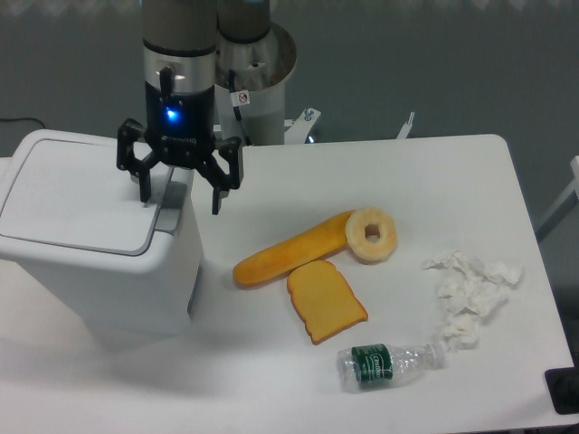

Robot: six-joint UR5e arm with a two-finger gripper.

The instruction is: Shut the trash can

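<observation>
The trash can [99, 262] stands at the left edge of the table [380, 172], its front latch side facing right toward the food. Its flat white lid [81, 194] now lies nearly level across the top, with only a thin dark seam showing along the front edge; whether it has seated fully on the rim cannot be told from this view.

The tool [178, 194] hangs over the right end of the lid, above the grey latch [172, 201], with its 2 fingers spread apart and holding nothing. 1 finger sits over the lid, the other just past the can's right side.

To finish well, the press should probably go straight down near the latch, where the lid is farthest from its hinge and most likely to sit proud. A light, steady push seems enough; too much force could tip or slide the can on the smooth table. The outer finger should stay clear of the can's side wall on the way down.

The baguette [291, 249], toast slice [326, 300] and donut [372, 234] lie close together to the right, out of the way.
</observation>
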